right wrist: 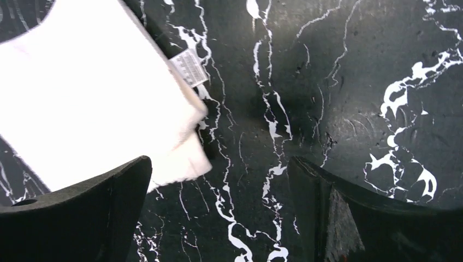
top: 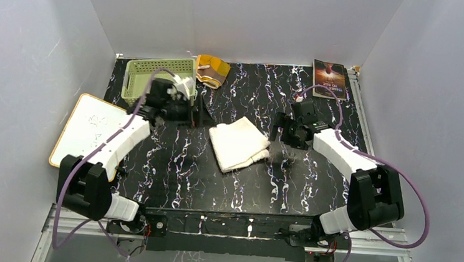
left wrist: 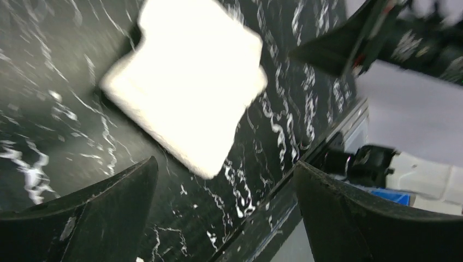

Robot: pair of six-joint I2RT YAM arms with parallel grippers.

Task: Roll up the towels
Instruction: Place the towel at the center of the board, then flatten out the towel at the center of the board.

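From above, I see the white towel (top: 238, 143) folded flat in the middle of the bench (top: 212, 186), between both arms. The patterned towel (top: 212, 70) lies far, just beside the green basket (top: 158, 78). In the left wrist view, the left pincer (left wrist: 226, 207) stands wide and holds nothing. In the right wrist view, the right pincer (right wrist: 218, 213) is wide too, with a corner of the white towel beside one finger.
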